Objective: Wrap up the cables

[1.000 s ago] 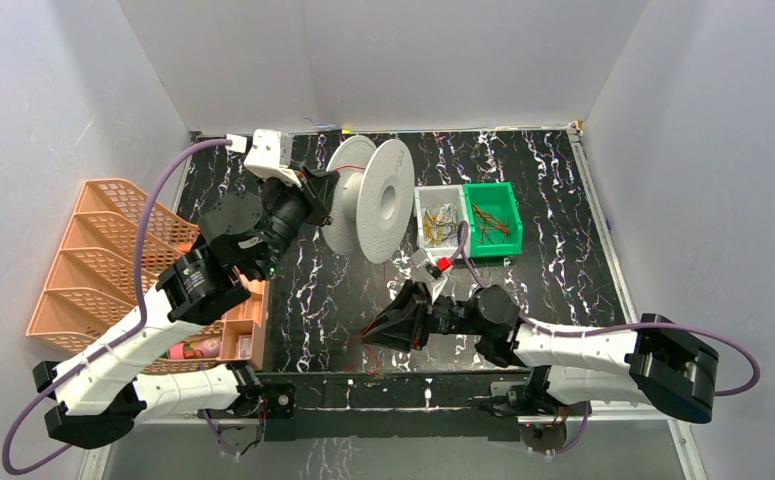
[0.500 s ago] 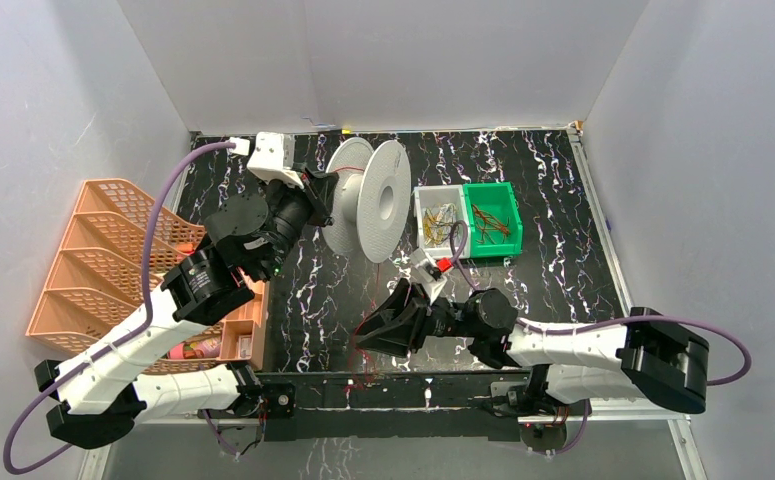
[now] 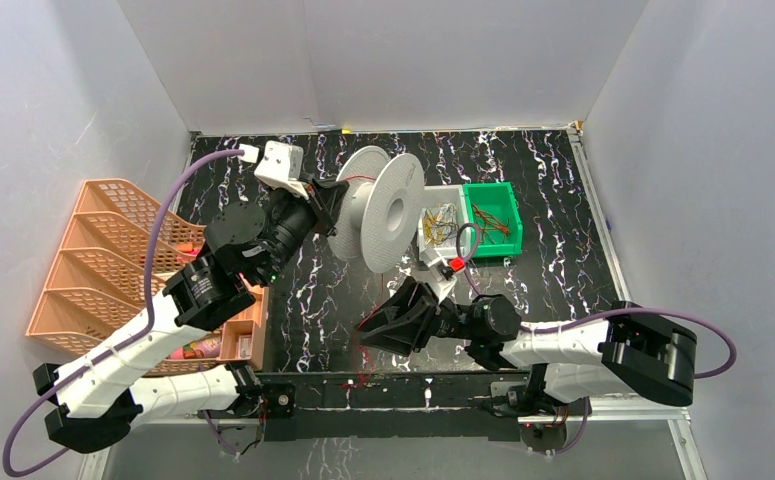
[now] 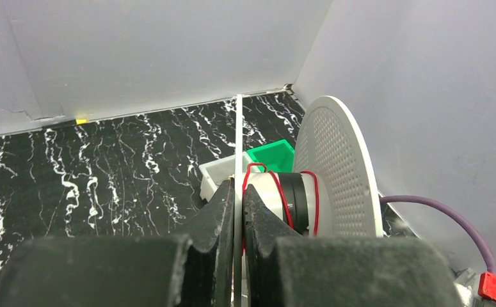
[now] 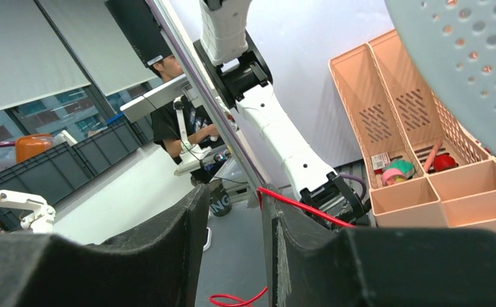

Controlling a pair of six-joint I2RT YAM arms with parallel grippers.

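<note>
A white spool is held up above the black marbled table. My left gripper is shut on its near thin flange, which sits edge-on between the fingers. A thin red cable makes a few turns round the spool's hub. My right gripper hovers near the front edge, its jaws apart. The red cable lies hooked over the tip of one finger, not pinched. A loose loop hangs below. In the top view the red cable trails near the front edge.
An orange desk organizer stands at the left, also in the right wrist view. A white bin of yellowish wires and a green bin sit to the right of the spool. Grey walls enclose the table.
The left gripper has moved the spool only slightly. The right gripper has risen a little with the red cable.
</note>
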